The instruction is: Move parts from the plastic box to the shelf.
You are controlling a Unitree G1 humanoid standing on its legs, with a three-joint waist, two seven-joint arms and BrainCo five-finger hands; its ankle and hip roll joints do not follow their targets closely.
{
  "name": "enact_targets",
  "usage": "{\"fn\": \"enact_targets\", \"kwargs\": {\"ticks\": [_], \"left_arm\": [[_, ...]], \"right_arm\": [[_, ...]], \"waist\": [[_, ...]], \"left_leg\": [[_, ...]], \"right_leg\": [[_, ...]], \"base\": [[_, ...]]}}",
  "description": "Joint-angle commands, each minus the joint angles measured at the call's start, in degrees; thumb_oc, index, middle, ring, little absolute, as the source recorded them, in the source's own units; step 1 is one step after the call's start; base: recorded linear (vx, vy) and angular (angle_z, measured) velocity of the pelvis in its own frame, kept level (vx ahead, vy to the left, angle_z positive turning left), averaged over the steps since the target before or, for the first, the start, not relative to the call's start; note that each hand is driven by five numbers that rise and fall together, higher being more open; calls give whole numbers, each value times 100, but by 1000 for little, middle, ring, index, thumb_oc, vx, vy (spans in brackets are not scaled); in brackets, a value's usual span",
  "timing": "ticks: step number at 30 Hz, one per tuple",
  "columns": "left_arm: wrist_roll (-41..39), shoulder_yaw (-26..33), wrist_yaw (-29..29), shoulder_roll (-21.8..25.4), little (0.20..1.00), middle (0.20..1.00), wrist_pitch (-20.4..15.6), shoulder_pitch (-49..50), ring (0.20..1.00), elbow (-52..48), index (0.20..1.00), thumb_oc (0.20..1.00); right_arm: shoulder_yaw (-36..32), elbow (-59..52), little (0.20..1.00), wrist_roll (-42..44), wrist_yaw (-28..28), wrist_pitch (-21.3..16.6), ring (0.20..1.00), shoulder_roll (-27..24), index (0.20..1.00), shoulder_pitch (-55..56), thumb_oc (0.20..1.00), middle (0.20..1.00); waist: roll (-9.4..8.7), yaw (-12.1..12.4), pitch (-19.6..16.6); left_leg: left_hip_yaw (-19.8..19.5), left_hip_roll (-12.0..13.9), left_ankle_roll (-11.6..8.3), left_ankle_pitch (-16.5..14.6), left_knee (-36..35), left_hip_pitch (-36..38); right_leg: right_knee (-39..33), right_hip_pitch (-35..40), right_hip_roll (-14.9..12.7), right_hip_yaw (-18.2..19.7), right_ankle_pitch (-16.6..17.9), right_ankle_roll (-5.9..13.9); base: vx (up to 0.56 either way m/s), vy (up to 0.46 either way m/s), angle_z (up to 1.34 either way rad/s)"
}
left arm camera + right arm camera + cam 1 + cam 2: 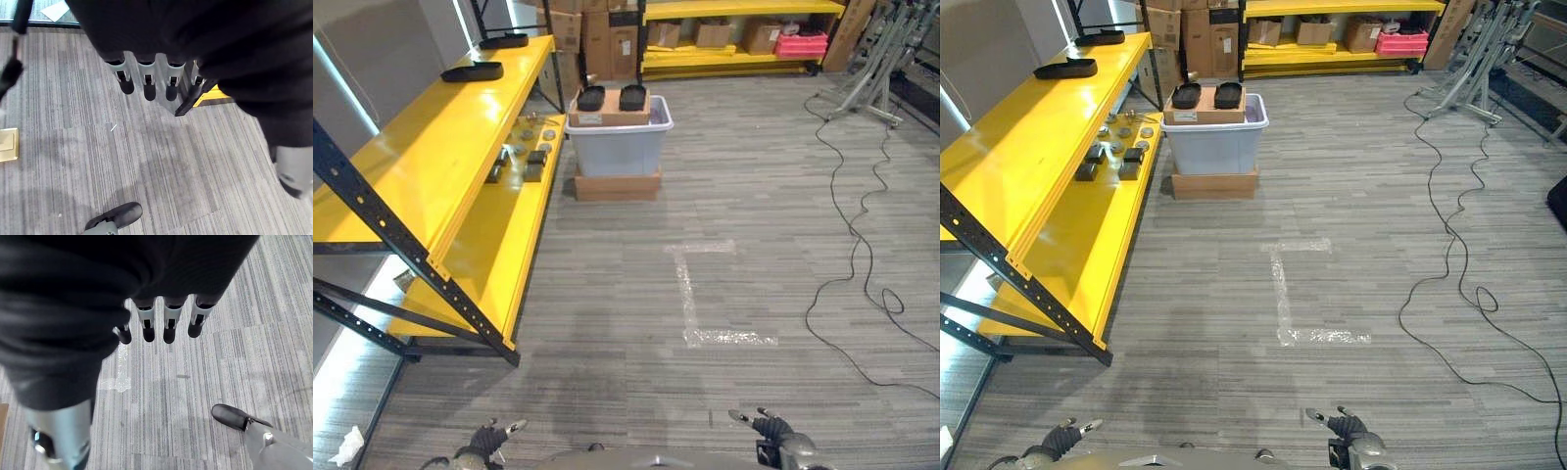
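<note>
Your yellow shelf (431, 147) already carries several small dark parts (521, 157) on its lower level and two black trays (473, 71) on top. The plastic box (620, 142) stands on a flat cardboard box just beside the shelf's end, well ahead of you, with a cardboard carton (610, 106) holding two more black parts (612, 96). Those are left to move, as I judge it. Your left hand (146, 81) and right hand (168, 318) hang low with fingers straight, holding nothing.

Yellow shelf (431, 147) at left: two black trays (473, 71) on top, small metal parts (524, 157) on the lower level; grey striped floor (724, 215) carrying plastic box (621, 147) on cardboard.
</note>
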Motion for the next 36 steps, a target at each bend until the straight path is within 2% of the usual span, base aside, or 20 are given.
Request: {"fn": "enact_targets", "kwargs": {"ticks": [1,2,6,8,10,12,15,17,19,20,21,22,24,27,29,30,31,32,33,36], "left_arm": [[-70,129,59,100,1000,1000,-150,-360,1000,223,1000,1000],[-70,130,59,99,1000,1000,-150,-362,1000,224,1000,1000],[-304,279,29,-6,1000,1000,-42,-406,1000,514,1000,1000],[-366,369,26,4,1000,1000,-3,-379,1000,618,1000,1000],[-365,393,27,23,1000,1000,-1,-373,1000,640,1000,1000],[-367,387,16,56,1000,1000,14,-392,1000,662,1000,1000],[-277,336,44,55,1000,1000,35,-488,1000,703,1000,1000],[-266,337,57,49,1000,1000,27,-505,1000,706,1000,1000],[-325,351,44,32,1000,1000,17,-508,1000,700,1000,1000],[-415,387,17,11,1000,1000,1,-507,1000,667,1000,1000],[-501,395,6,-1,1000,1000,-7,-525,1000,617,1000,1000],[-502,395,6,3,1000,1000,-7,-527,1000,617,1000,1000],[-578,390,-3,3,1000,1000,-10,-540,1000,554,1000,1000],[-685,385,16,-19,1000,1000,-13,-527,1000,500,1000,1000],[-716,357,6,-60,1000,1000,-26,-455,1000,487,1000,1000],[-682,330,21,-93,1000,1000,-31,-378,1000,496,1000,1000],[-682,330,21,-92,1000,1000,-31,-379,1000,497,1000,1000],[-674,317,26,-124,1000,1000,-31,-279,1000,545,1000,1000],[-673,304,29,-143,1000,1000,-28,-249,1000,604,1000,1000],[-498,318,-7,-202,1000,1000,36,-116,1000,938,1000,1000]], "right_arm": [[291,203,1000,-217,-179,-140,1000,-32,1000,-375,1000,1000],[291,202,1000,-217,-179,-140,1000,-33,1000,-376,1000,1000],[303,161,1000,-290,-176,-91,1000,-32,1000,-389,1000,1000],[329,220,1000,-322,-148,-45,1000,29,1000,-358,1000,1000],[365,243,1000,-344,-141,-34,1000,37,1000,-343,1000,1000],[421,290,1000,-351,-160,-36,1000,47,1000,-339,1000,1000],[477,342,1000,-294,-183,-51,1000,86,1000,-247,1000,1000],[413,473,1000,-263,-186,-23,1000,69,1000,-94,1000,1000],[385,526,1000,-258,-163,1,1000,39,1000,-61,1000,1000],[333,509,1000,-229,-172,-5,1000,40,1000,-65,1000,1000],[295,514,1000,-152,-188,-14,1000,20,1000,-75,1000,1000],[294,515,1000,-152,-188,-14,1000,24,1000,-76,1000,1000],[329,390,1000,-86,-169,-9,1000,2,1000,-113,1000,1000],[382,318,1000,-63,-169,5,1000,-49,1000,-228,1000,1000],[393,273,1000,-34,-203,1,1000,-110,1000,-312,1000,1000],[404,235,1000,11,-209,-37,1000,-159,1000,-378,1000,1000],[403,236,1000,11,-208,-37,1000,-158,1000,-379,1000,1000],[495,223,1000,-47,-218,-76,1000,-190,1000,-467,1000,1000],[544,245,1000,-149,-256,-99,1000,-206,1000,-513,1000,1000],[644,361,1000,-383,-179,-58,1000,-157,1000,-575,1000,1000]], "waist": [[-263,6,336],[-268,9,334],[-210,-120,640],[-217,-121,646],[-230,-135,661],[-286,-217,683],[-320,-442,659],[-270,-530,561],[-207,-550,508],[-155,-561,468],[-181,-515,520],[-198,-531,502],[-299,-426,617],[-480,-310,680],[-555,-161,728],[-542,-30,744],[-557,-39,729],[-438,168,732],[-405,236,721],[-232,326,586]], "left_leg": [[-476,-92,92,-874,236,120],[-472,-101,97,-876,244,111],[-408,-140,317,-884,219,226],[-201,-40,271,-910,-5,412],[-147,-1,225,-950,-48,486],[-150,10,156,-1012,-55,556],[-289,-12,94,-1177,-55,720],[-425,8,69,-1309,-55,835],[-439,71,3,-1396,253,794],[-365,148,-239,-1182,909,610],[-263,141,-548,-733,1971,173],[-277,123,-543,-713,1972,141],[-284,36,-795,-272,3166,-413],[77,204,-712,-238,3713,-998],[199,244,-580,-456,3478,-1488],[177,279,-470,-673,2569,-1614],[176,258,-464,-638,2525,-1615],[-220,320,-523,-228,1248,-1654],[-436,391,-569,-77,824,-1812],[-583,446,-591,190,441,-1654]], "right_leg": [[1163,-284,-999,287,-13,750],[1188,-303,-1012,296,-22,756],[2510,-1002,-1236,394,576,821],[2478,-1212,-1352,-90,470,821],[2189,-1189,-1201,-182,315,762],[1538,-1327,-769,-185,180,692],[901,-1692,-273,120,281,690],[795,-1568,-69,303,129,493],[863,-1457,-52,225,-54,353],[759,-1197,26,201,-210,228],[550,-849,45,171,-270,135],[541,-869,24,159,-257,137],[378,-570,9,161,-331,9],[72,-212,-75,124,-417,-65],[-201,56,-68,134,-454,-17],[-307,203,-75,155,-517,89],[-304,184,-93,148,-515,93],[-361,369,29,211,-616,156],[-360,434,47,203,-694,188],[-264,659,37,304,-896,302]], "base": [[-18,102,-4],[-26,151,0],[-3,121,-4],[170,4,-21],[152,-50,-33],[186,-92,-43],[329,-108,-13],[480,-181,51],[388,-174,45],[426,-240,38],[420,-239,45],[294,-196,37],[221,-152,21],[297,-133,-14],[365,-28,12],[298,41,5],[435,117,-27],[344,103,-43],[426,129,-37],[452,264,-51]]}}
